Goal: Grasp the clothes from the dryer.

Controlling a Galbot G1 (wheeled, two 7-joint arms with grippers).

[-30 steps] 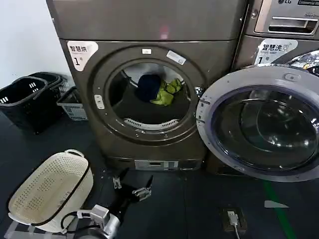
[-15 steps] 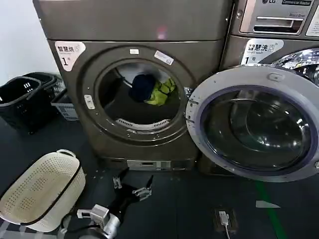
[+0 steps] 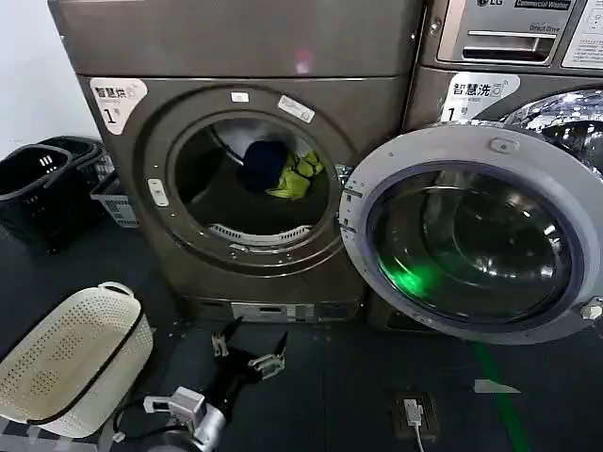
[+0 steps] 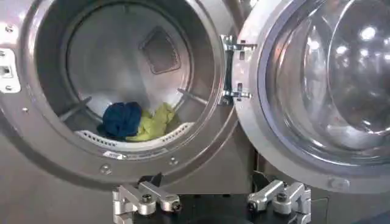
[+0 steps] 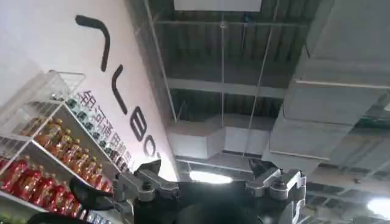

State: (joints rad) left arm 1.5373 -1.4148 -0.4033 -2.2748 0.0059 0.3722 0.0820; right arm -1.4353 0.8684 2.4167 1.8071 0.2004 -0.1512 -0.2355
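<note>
The left gripper (image 3: 250,353) hangs low, near the dryer (image 3: 254,179), fingers apart, aimed at the clothes (image 3: 278,169) (far inside); the right gripper (image 5: 210,182) points ceilingward, fingers spread.

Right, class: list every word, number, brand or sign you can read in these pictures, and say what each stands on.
"1": white sticker on the dryer, under the Chinese characters 智慧烘 ("smart dry").
"1": sticker on the neighbouring machine.
"LG": that machine's top panel.
Large dark characters on a wall in the right wrist view: unreadable.
</note>
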